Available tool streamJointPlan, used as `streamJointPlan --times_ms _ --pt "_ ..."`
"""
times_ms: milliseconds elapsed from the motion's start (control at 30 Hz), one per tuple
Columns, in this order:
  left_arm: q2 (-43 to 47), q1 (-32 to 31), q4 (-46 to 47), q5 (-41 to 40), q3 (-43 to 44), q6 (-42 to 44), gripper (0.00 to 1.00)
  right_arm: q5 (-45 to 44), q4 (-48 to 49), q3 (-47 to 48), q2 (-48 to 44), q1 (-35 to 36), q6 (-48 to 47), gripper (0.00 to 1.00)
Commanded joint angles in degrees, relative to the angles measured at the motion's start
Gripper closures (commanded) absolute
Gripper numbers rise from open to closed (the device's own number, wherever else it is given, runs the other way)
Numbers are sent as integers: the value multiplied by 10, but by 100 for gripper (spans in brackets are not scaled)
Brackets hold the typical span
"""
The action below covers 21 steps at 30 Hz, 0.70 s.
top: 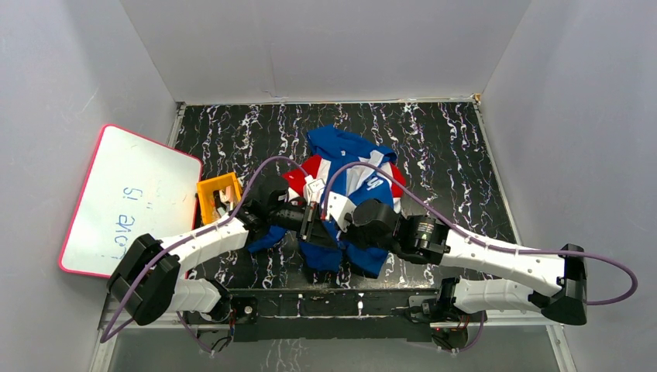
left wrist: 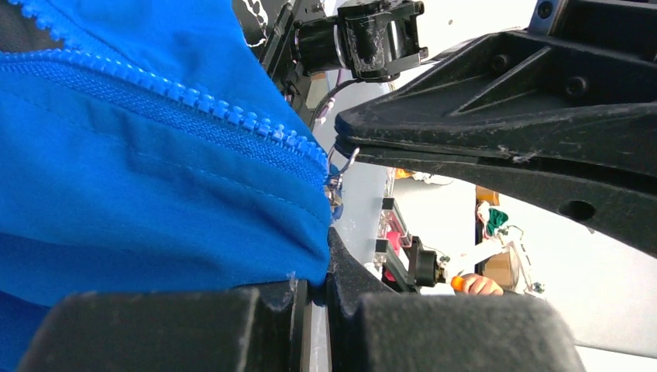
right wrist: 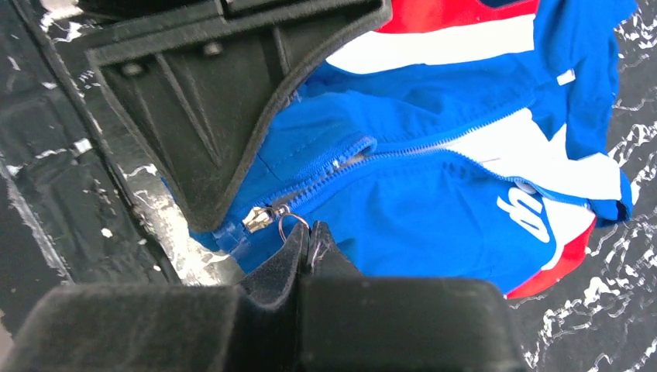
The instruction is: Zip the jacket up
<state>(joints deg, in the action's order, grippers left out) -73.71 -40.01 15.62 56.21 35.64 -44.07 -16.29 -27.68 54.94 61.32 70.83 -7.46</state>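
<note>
The blue jacket (top: 352, 167) with red and white stripes lies bunched in the middle of the black marbled table. In the right wrist view its zipper runs diagonally over the blue fabric (right wrist: 434, 209), with the silver slider (right wrist: 257, 218) at the low end. My right gripper (right wrist: 308, 236) is shut on the slider's thin pull ring (right wrist: 290, 221). My left gripper (left wrist: 329, 263) is shut on the jacket's blue hem (left wrist: 155, 209) just below the slider (left wrist: 335, 186). Both grippers meet over the jacket's near edge, the left (top: 314, 225) beside the right (top: 341, 225).
A pink-rimmed whiteboard (top: 128, 201) leans at the left wall. A small orange basket (top: 217, 198) stands beside it, close to the left arm. Grey walls close in the table on three sides.
</note>
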Motion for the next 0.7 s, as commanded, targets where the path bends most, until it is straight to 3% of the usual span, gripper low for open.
streamJointPlan --times_ms 0,400,667 --pt "4 -23 -36 36 2 10 100 -131 134 -10 -30 -11 -35 100" --pt "-2 -38 -34 32 5 9 100 -186 309 -94 -93 -11 -108 100" --pt "-10 -58 -36 31 14 10 100 -175 409 -130 -105 -11 -157 100"
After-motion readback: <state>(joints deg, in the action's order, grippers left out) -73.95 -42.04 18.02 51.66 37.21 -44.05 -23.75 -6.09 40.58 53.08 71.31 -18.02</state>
